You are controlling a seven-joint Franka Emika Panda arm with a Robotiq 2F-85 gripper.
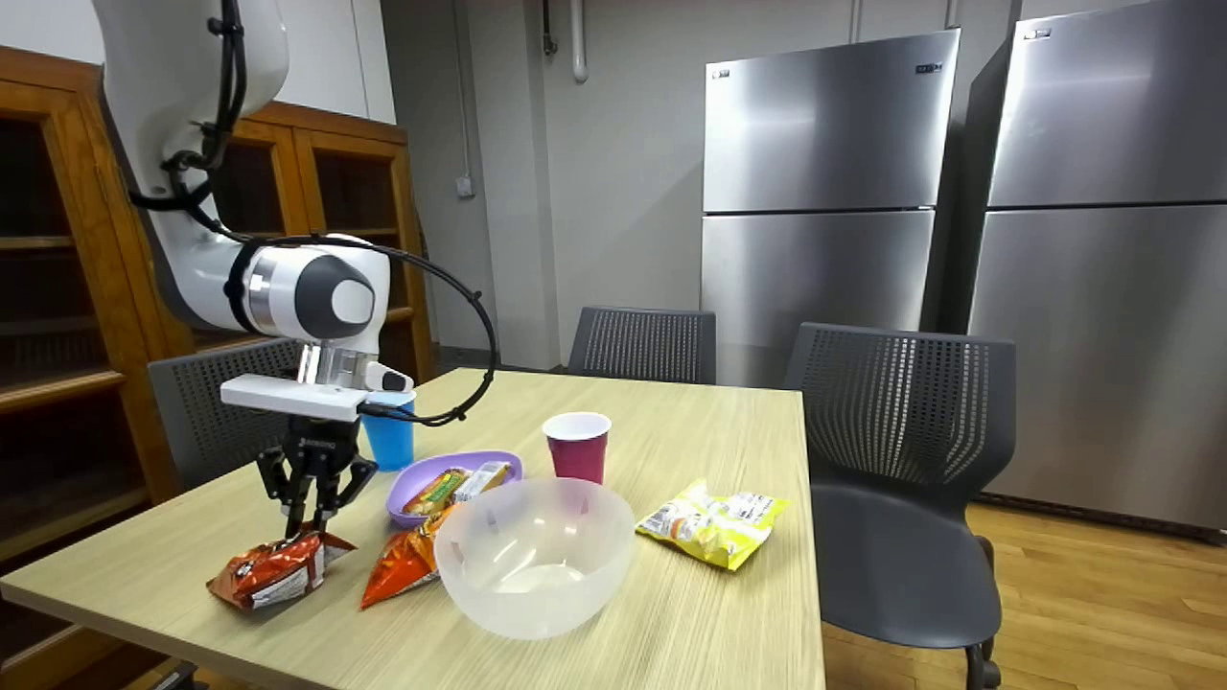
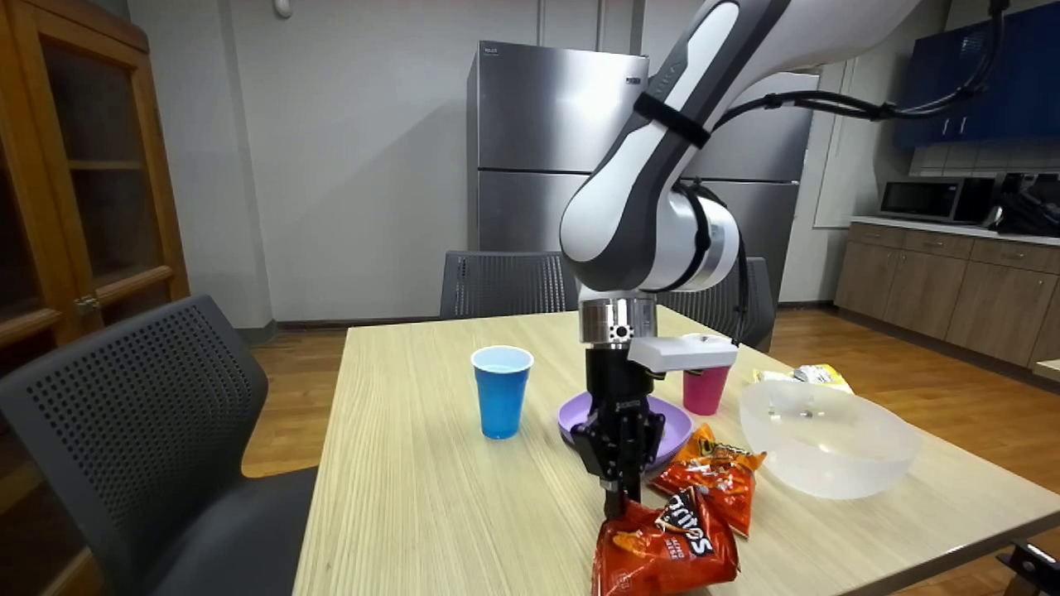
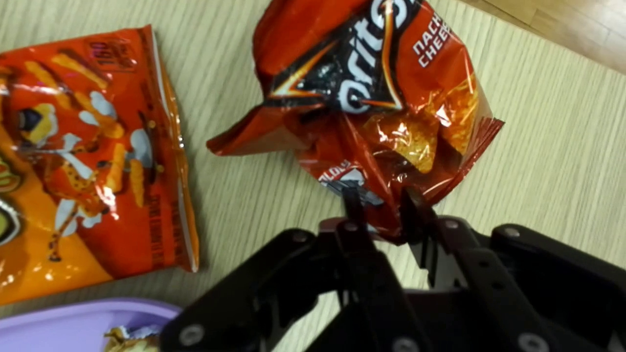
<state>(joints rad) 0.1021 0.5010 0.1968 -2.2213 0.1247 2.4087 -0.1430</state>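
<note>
Kitchen: two steel refrigerators (image 1: 824,192), microwave (image 2: 921,200) on counter (image 2: 911,225).

The pincer (image 3: 381,205) is black; the Doritos bag (image 3: 376,102), red with a black triangle and white lettering. The cheetah-printed bag (image 3: 98,161) is orange and red; the dish (image 3: 58,325), lilac; the left cup (image 2: 501,401), blue; the right cup (image 1: 578,455), magenta; the tabletop (image 2: 414,463), pale beige with fine streaks.

The glossy red Doritos bag (image 3: 381,120), nacho cheese, is down on the table (image 1: 709,613), close to the edge, logo showing, foil puffed and wrinkled, one end bunched into creases, a corner jutting sideways!
</note>
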